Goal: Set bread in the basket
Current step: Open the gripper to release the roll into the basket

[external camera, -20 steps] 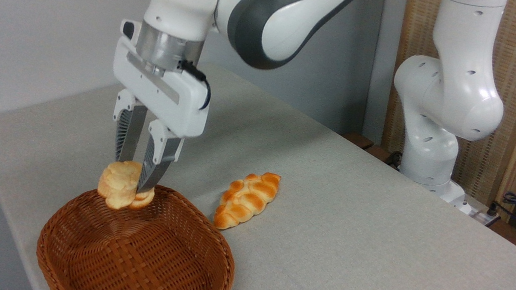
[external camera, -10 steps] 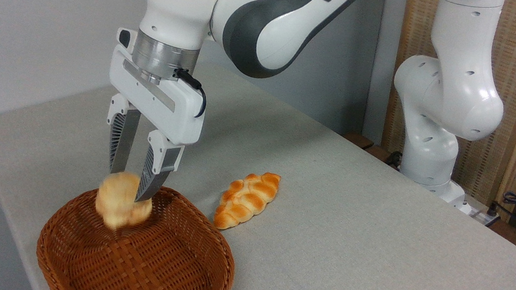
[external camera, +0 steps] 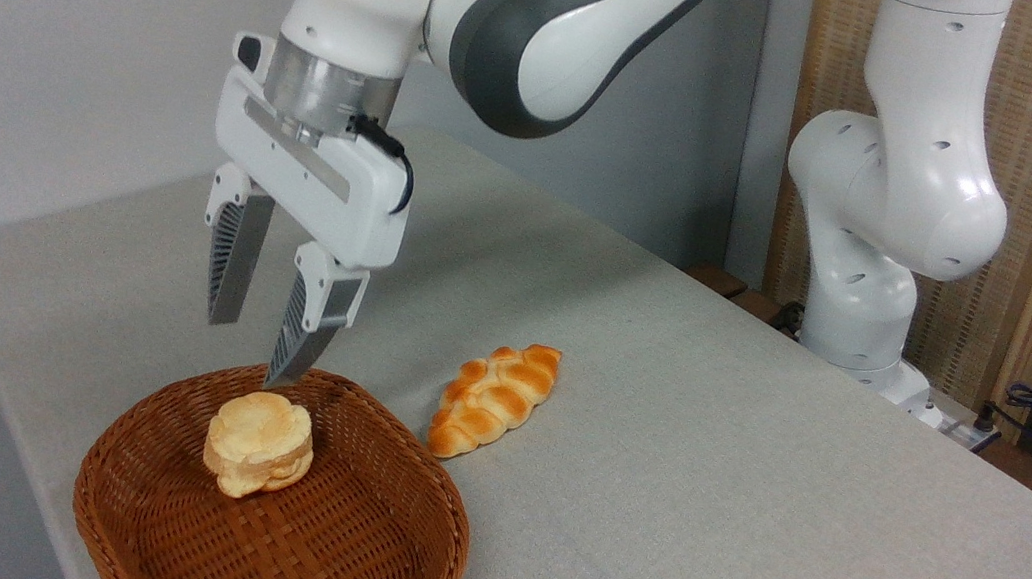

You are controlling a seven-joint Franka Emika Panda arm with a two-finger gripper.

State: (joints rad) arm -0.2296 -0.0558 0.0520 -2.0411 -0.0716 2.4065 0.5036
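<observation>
Dropped from the now-open hand point(external camera: 249, 351), bread point(external camera: 259, 443) sits in the edge-cropped basket point(external camera: 398, 556).

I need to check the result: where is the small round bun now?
The bun lies inside the basket, at lower left of the picture, just below the open gripper and left of the braided loaf.

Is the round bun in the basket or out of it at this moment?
In. The bun rests on the woven floor of the basket, inside its rim, top up. The tool hangs open above it, touching nothing.
</observation>
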